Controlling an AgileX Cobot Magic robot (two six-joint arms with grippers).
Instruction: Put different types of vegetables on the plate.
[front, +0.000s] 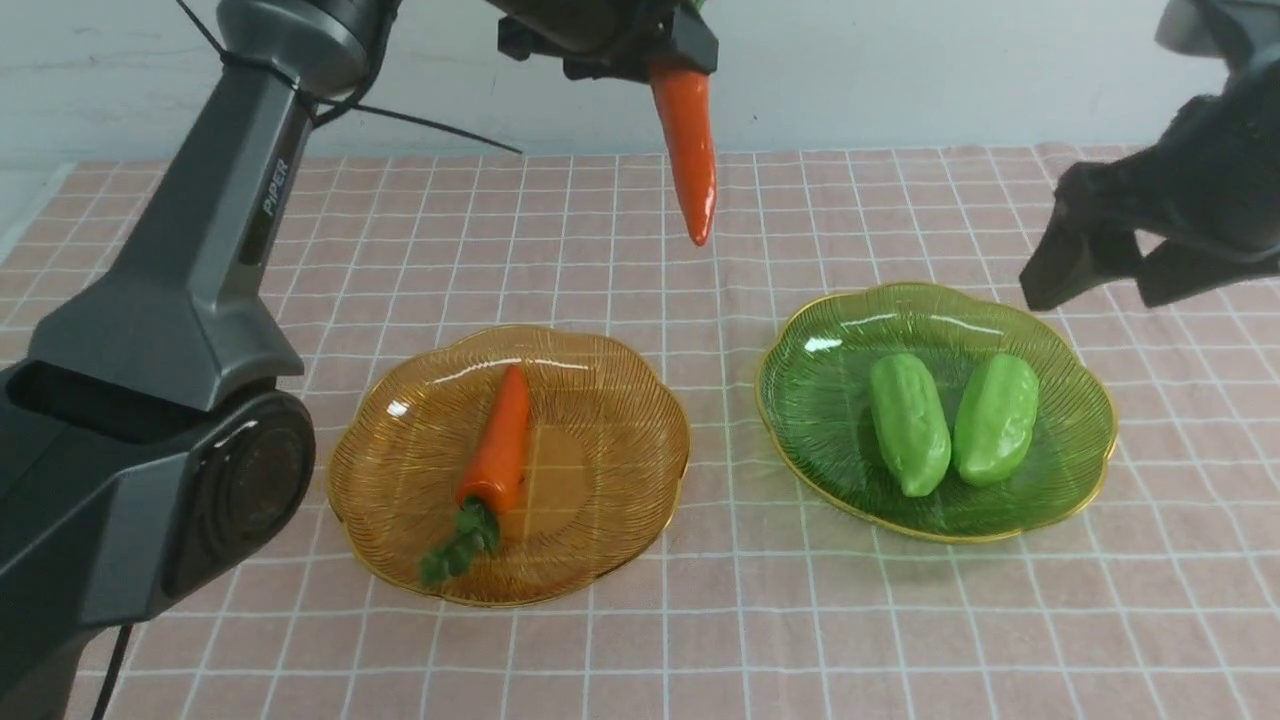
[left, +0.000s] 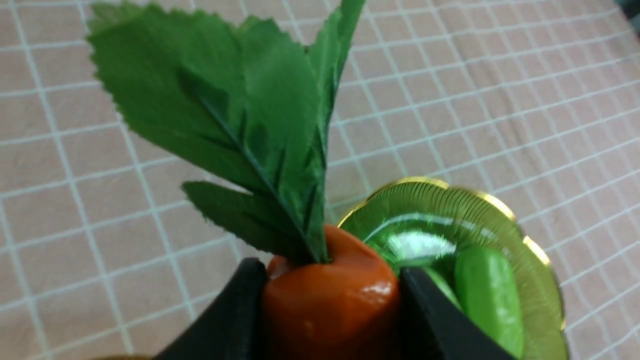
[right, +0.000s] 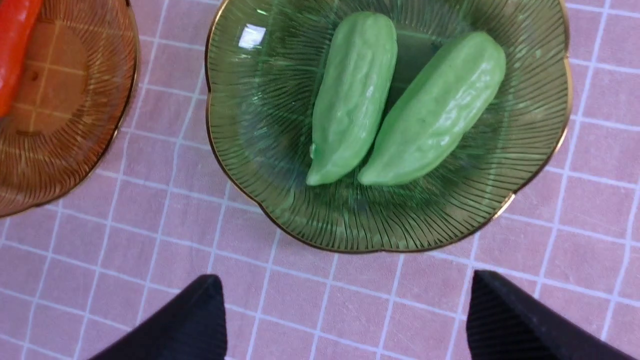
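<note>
Clearly the left end effector (left: 330, 305) is clamped on the thick top of a carrot (front: 688, 150). The carrot hangs tip-down, high over the far middle of the counter (front: 700, 620), probably to clear the plate rims. A second carrot (front: 497, 440) lies on the amber plate (front: 620, 400) at left. Two gourds (front: 908, 425) lie side by side on the green plate (front: 820, 400) at right. The right end effector (right: 345, 320) hovers by that plate's far right rim, spread apart and empty. Matching types likely means the amber plate.
</note>
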